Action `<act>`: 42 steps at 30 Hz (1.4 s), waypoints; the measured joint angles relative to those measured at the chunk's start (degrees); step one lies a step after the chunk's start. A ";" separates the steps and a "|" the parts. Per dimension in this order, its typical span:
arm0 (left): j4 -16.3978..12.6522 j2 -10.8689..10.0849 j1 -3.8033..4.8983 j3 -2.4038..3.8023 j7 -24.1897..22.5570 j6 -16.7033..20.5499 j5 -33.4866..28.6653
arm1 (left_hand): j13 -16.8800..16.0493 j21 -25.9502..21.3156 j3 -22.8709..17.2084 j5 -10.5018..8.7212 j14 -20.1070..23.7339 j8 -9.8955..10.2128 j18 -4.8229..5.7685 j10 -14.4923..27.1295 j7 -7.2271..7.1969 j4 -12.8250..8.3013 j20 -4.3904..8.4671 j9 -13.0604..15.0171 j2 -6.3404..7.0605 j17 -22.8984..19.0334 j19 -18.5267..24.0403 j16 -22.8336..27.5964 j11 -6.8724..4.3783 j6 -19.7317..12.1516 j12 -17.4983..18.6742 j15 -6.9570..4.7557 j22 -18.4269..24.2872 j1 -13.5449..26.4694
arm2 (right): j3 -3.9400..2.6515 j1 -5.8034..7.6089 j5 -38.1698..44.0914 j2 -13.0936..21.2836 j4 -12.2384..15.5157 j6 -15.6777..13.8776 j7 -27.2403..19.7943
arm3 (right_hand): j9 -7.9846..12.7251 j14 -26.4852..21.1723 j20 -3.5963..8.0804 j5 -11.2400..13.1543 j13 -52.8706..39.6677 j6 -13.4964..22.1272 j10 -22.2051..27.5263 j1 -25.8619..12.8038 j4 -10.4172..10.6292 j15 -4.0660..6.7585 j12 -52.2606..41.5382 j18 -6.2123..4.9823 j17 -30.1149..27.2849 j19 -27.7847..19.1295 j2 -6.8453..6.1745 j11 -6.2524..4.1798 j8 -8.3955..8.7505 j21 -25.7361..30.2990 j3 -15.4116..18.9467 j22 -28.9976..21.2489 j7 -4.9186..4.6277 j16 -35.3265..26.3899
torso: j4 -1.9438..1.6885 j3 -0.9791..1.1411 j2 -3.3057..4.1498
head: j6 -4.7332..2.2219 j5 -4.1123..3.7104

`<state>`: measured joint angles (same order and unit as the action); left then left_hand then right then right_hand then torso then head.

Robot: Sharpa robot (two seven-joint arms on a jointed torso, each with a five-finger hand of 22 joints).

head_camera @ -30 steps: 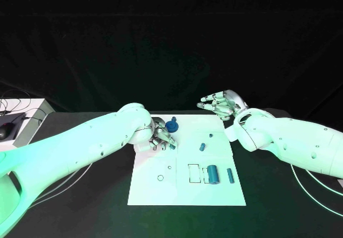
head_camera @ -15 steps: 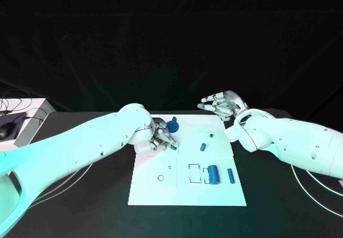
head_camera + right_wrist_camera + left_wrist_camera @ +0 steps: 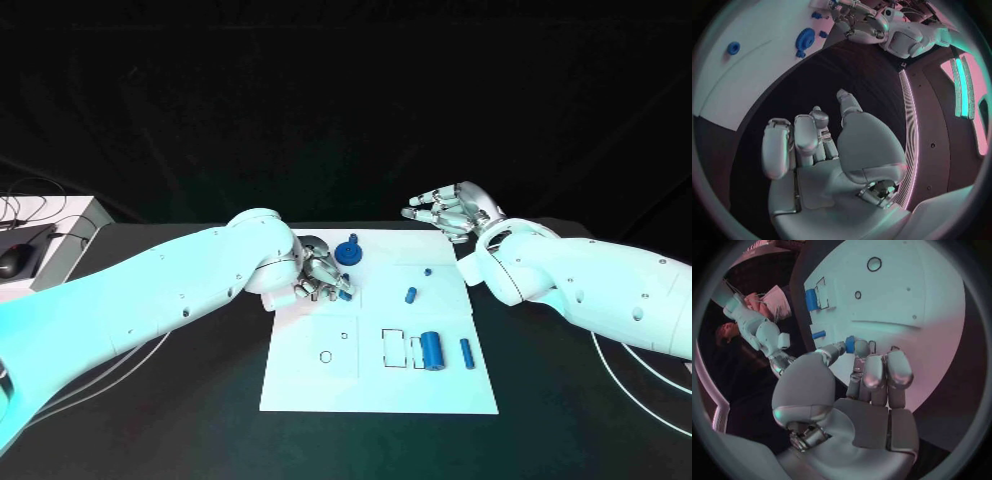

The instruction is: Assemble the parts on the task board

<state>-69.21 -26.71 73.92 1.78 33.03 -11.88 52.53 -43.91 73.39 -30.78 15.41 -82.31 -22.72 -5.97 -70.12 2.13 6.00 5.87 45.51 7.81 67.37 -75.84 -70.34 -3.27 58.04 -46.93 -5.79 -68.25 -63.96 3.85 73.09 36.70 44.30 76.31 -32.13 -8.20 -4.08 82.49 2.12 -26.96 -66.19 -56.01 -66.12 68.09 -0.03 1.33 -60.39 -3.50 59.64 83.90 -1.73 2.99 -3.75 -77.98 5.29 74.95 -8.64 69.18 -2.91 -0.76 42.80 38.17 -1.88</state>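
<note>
Looking down at the worktop (image 3: 173, 400), I see my left hand (image 3: 320, 274) on the task board's (image 3: 378, 385) far left corner, fingers (image 3: 873, 372) curled, pinching a small blue part (image 3: 850, 344). A blue knob (image 3: 351, 254) stands just beside it. My right hand (image 3: 453, 211) hovers beyond the board's far right corner, fingers spread, empty. Blue cylinders (image 3: 430, 351) lie mid-board; a mouse (image 3: 15, 263) sits at the worktop's left edge.

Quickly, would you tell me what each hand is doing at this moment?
Left hand: pinches a small blue part between thumb and a finger, over the task board.
Right hand: open, holds nothing, off the board's far edge.
</note>
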 measured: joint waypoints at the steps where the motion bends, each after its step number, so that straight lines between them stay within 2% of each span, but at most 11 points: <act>1: -0.52 -0.38 -0.01 0.03 0.00 0.36 -0.02 | -0.29 0.00 -0.70 0.15 0.00 0.72 0.74 -0.49 0.11 -0.69 0.28 0.00 0.18 0.03 -0.11 0.00 -0.10 0.31 0.44 -0.15 -0.06 0.18 | 0.00 0.00 0.00 0.06 0.01 0.01 0.00 | 0.00 0.00 0.00 0.00 0.00 0.00 0.00 0.00 0.00 0.00 0.00 0.00 0.00 0.00 0.00 0.00 0.00 0.00 0.00 0.00 0.00 0.00 | 0.00 0.00 0.01 | 0.02 0.03; 5: -2.43 -1.88 -0.10 0.08 -0.01 2.29 -0.03 | -1.21 -0.43 -0.70 1.06 0.00 2.95 0.76 -1.40 0.20 -0.70 0.59 0.01 0.22 -0.18 -0.42 0.00 -0.22 1.38 1.86 -0.15 -0.34 0.22 | 0.00 0.00 0.00 0.30 0.10 0.01 0.00 | 0.00 0.00 0.00 0.00 0.00 0.00 0.00 0.00 0.00 0.00 0.00 0.00 0.00 0.00 0.00 0.00 0.00 0.00 0.00 0.00 0.01 0.00 | 0.02 0.00 0.02 | 0.18 0.07; 11: -4.52 -3.84 -0.31 0.05 -0.12 5.78 0.24 | -2.11 -0.93 -0.70 1.95 -0.01 4.24 0.77 -2.49 0.12 -0.70 0.83 0.01 0.95 -0.59 -0.67 -0.28 -0.30 2.56 2.63 -0.56 -0.67 0.24 | 0.00 -0.01 0.02 0.64 0.25 0.02 0.00 | 0.00 0.00 0.00 0.00 0.01 0.00 0.00 0.00 0.00 0.00 0.00 0.00 -0.01 0.00 0.00 0.00 0.00 0.00 0.00 -0.01 0.01 0.00 | 0.01 0.00 0.01 | 0.47 0.11; 23: -6.54 -5.20 -0.97 -0.06 -0.17 10.35 3.65 | -2.67 -0.94 -0.95 2.45 -0.01 4.77 0.77 -2.83 0.09 -0.47 0.89 0.03 1.36 -0.91 -0.73 -0.37 -0.61 3.30 2.88 -0.56 -1.11 0.58 | 0.00 -0.01 0.19 0.91 0.37 0.02 -0.01 | 0.00 0.00 0.00 0.00 0.01 0.00 -0.01 0.00 0.01 0.00 0.00 0.00 -0.01 0.00 0.00 0.01 0.00 0.00 0.00 -0.02 0.01 0.00 | 0.06 -0.04 0.03 | 0.91 0.37; 25: -6.60 -5.20 -1.12 -0.17 -0.17 10.79 4.27 | -2.81 -0.93 -0.95 2.45 -0.02 5.08 0.78 -3.13 0.00 -0.48 0.88 0.03 1.46 -0.94 -0.73 -0.37 -0.52 3.42 2.87 -0.56 -1.23 0.69 | 0.00 -0.01 0.22 0.91 0.37 0.02 -0.02 | 0.00 0.00 0.00 0.00 0.01 0.00 -0.01 0.00 0.01 0.00 0.00 0.00 -0.01 0.00 0.00 0.01 0.00 0.00 0.00 -0.02 0.02 0.00 | 0.07 -0.04 0.03 | 0.99 0.43; 27: -6.58 -5.14 -1.30 -0.34 -0.16 11.17 4.83 | -2.81 -0.94 -2.07 2.44 -0.02 5.11 0.78 -3.13 0.00 -1.59 0.88 0.03 1.66 -0.94 -0.73 -0.37 -0.52 3.42 2.87 -0.56 -1.23 0.89 | 0.00 -0.01 0.24 0.92 0.38 0.02 -0.02 | 0.01 0.00 0.00 0.00 0.01 0.12 -0.01 0.00 0.01 0.00 0.00 0.00 -0.01 0.00 0.00 0.01 0.00 0.00 0.00 -0.02 -0.09 0.00 | 0.07 -0.04 0.03 | 1.04 0.44; 36: -5.94 -4.59 -1.55 -1.64 0.04 12.01 6.16 | -2.96 -1.16 -2.08 2.66 -0.02 5.39 0.79 -3.22 -0.01 -1.61 1.09 0.03 1.65 -0.94 -0.94 -0.70 -0.43 3.43 3.49 -0.56 -1.49 0.89 | 0.00 -0.01 0.30 0.91 0.38 0.04 -0.02 | 0.01 0.00 0.00 0.00 0.02 0.29 -0.01 0.00 0.01 0.00 0.00 0.00 -0.01 0.00 0.00 0.01 0.00 0.00 0.00 -0.03 -0.09 0.00 | 0.15 -0.02 0.05 | 1.30 0.60; 42: -5.73 -4.58 -1.57 -1.90 0.19 12.10 6.52 | -2.96 -1.16 -2.12 2.65 -0.02 5.41 0.79 -3.22 -0.02 -1.66 1.09 0.05 1.65 -0.94 -0.94 -0.70 -0.42 3.44 3.49 -0.55 -1.49 0.89 | 0.00 -0.01 0.32 0.94 0.39 0.04 -0.03 | 0.00 0.00 0.00 0.00 0.02 0.29 -0.01 0.00 0.01 0.00 0.00 0.00 -0.01 0.00 0.00 0.01 0.00 0.00 0.00 -0.03 -0.09 0.00 | 0.15 -0.01 0.07 | 1.42 0.61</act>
<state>-74.93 -31.29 72.35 -0.12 33.23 0.21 59.05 -46.87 72.23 -32.90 18.07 -82.33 -17.31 -5.18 -73.35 2.10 4.34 6.95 45.55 9.46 66.44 -76.77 -71.04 -3.70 61.48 -43.44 -6.35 -69.73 -63.08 3.85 73.07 37.03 45.24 76.70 -32.09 -8.22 -4.08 82.49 2.12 -26.96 -66.17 -55.73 -66.13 68.09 -0.02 1.33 -60.39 -3.49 59.63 83.90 -1.74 3.00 -3.75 -77.98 5.29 74.91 -8.73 69.17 -2.76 -0.76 42.87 39.59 -1.27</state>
